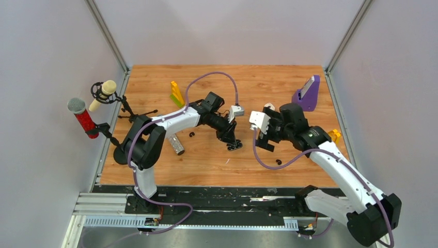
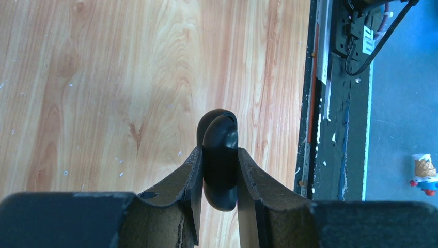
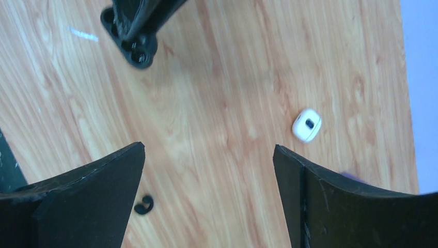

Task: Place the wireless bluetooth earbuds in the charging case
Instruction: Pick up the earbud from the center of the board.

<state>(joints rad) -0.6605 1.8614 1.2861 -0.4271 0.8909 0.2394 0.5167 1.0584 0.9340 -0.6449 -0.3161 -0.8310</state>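
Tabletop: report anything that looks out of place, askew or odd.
A thin white sliver lies on the tabletop, looking like stray scrap. Two black earbuds lie loose, far apart, outside any case. Nothing looks spilled or broken.

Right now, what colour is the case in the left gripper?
Black. The case shows best in the left wrist view.

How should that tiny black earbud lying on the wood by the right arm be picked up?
Probably pinch the black earbud across its rounded body, coming straight down from above: it lies low and curled on the table, leaving nothing to slip under.
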